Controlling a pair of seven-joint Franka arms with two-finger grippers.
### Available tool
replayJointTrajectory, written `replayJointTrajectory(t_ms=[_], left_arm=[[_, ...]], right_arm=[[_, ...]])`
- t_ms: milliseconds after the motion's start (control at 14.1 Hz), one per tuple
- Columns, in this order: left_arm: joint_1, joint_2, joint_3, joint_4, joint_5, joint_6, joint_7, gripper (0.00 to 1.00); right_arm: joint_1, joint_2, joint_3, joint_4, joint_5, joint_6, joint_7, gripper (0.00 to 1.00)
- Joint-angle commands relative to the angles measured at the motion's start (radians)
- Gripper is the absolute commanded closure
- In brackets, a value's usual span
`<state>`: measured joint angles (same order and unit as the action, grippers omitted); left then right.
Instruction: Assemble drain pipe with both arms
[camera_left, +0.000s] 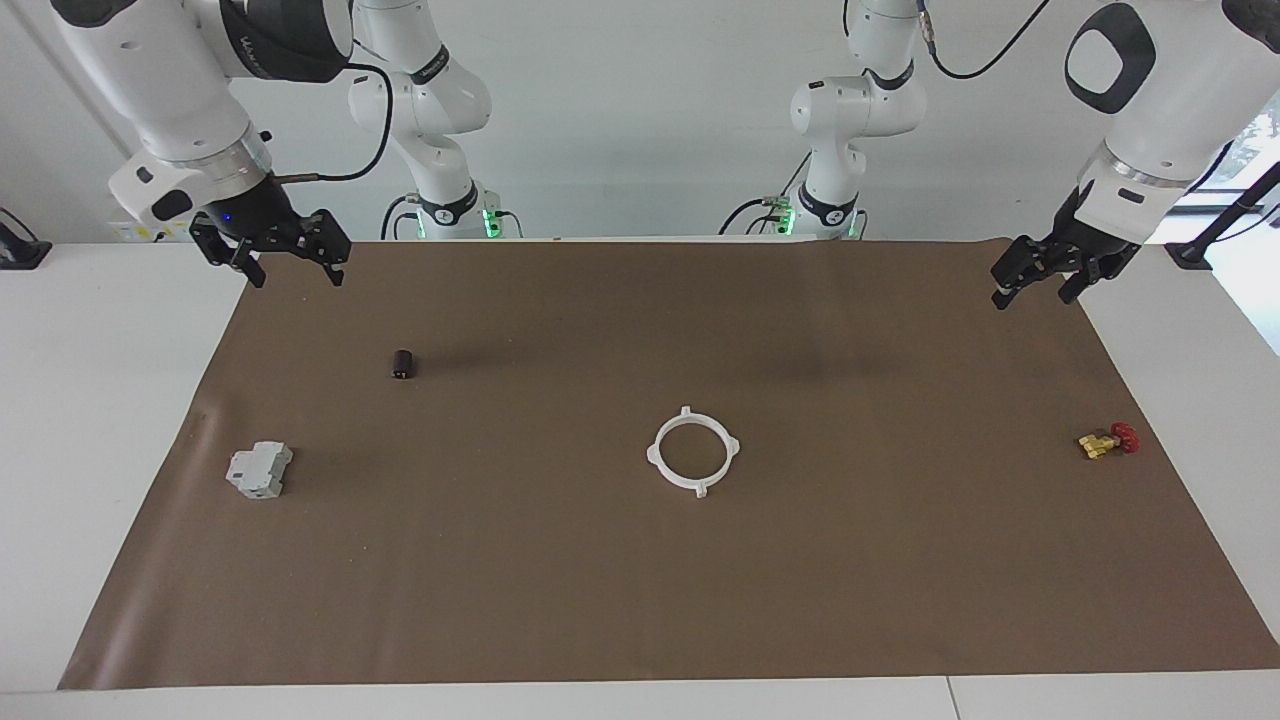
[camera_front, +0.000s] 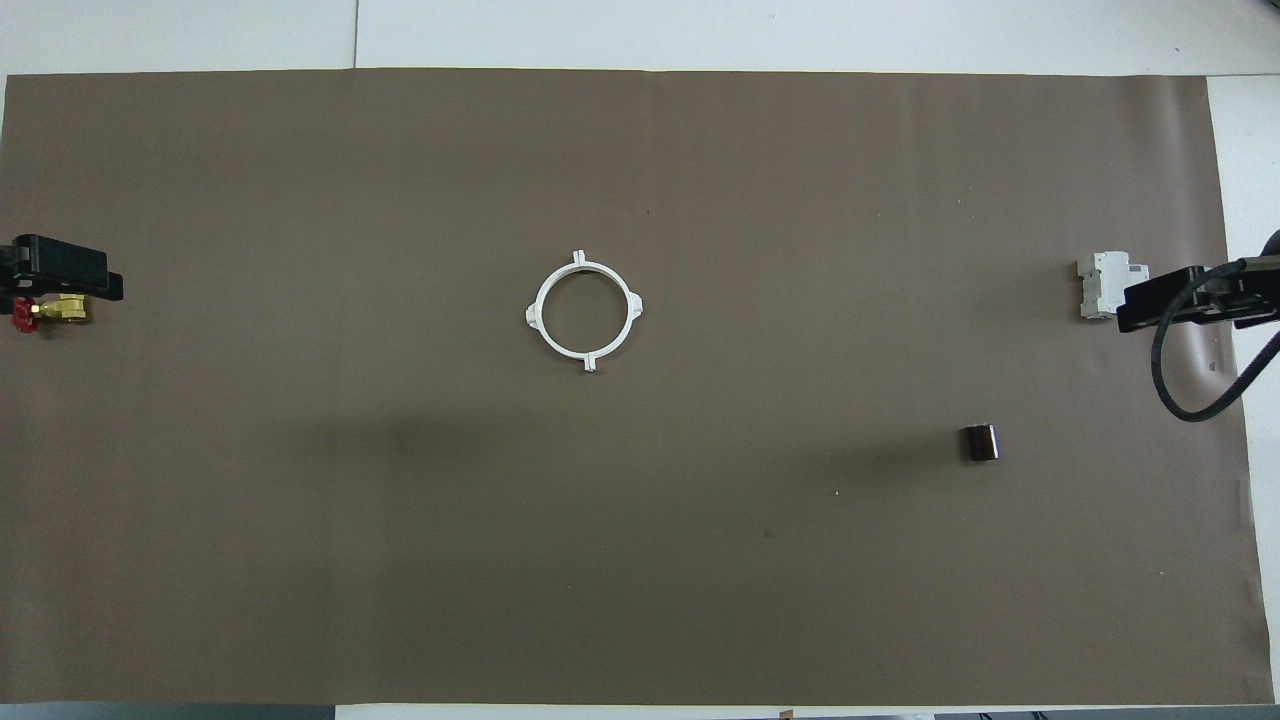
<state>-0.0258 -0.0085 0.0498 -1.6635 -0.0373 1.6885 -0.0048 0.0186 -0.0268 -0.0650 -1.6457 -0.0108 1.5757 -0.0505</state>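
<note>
Left gripper (camera_left: 1035, 280) hangs raised over the mat's (camera_left: 640, 600) edge at its own end, jaws apart, holding nothing. Right gripper (camera_left: 292, 262) mirrors it, open and empty. One white ring (camera_left: 693, 452) sits mid-mat, closed up. One grey block (camera_left: 259, 470), one dark cylinder (camera_left: 403, 363), one valve (camera_left: 1108, 441).

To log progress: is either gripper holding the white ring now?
No, the white ring lies alone mid-mat; both grippers hang apart from it.

My left gripper (camera_front: 62, 272) is cut off at nine o'clock overhead, partly covering the valve (camera_front: 55, 311).
</note>
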Motion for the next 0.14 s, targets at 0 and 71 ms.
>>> replayJointTrajectory(t_ms=[0, 71], left_arm=[[0.007, -0.024, -0.004, -0.027, -0.007, 0.005, 0.009, 0.00], [0.009, -0.024, -0.004, -0.027, -0.007, 0.006, 0.011, 0.00]], right_arm=[[-0.008, -0.001, 0.004, 0.009, 0.018, -0.006, -0.019, 0.00], [-0.008, -0.002, 0.005, 0.009, 0.018, -0.006, -0.019, 0.00]])
